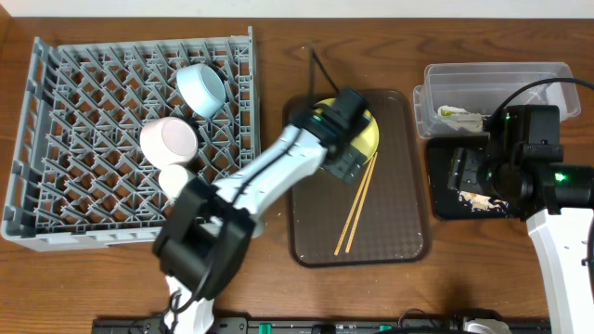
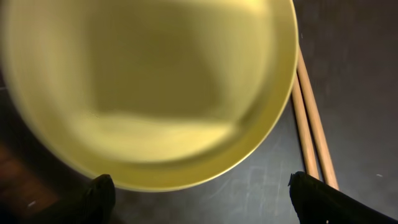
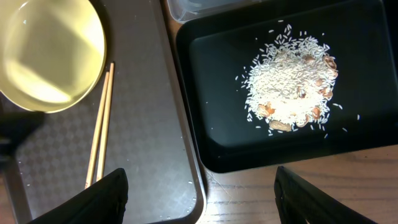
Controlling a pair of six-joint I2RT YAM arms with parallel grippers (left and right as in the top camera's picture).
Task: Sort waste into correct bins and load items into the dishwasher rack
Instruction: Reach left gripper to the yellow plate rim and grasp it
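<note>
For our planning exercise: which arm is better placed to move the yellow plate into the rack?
Left. The left gripper, open, hangs over the plate, nearer the rack; the right gripper is over the black tray.

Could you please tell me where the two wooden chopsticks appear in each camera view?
Overhead: the chopsticks lie mid-frame on the brown tray, below-right of the yellow plate.
Left wrist: the chopsticks run along the right side.
Right wrist: the chopsticks lie left of centre.
Shared landmark: the yellow plate beside them.
</note>
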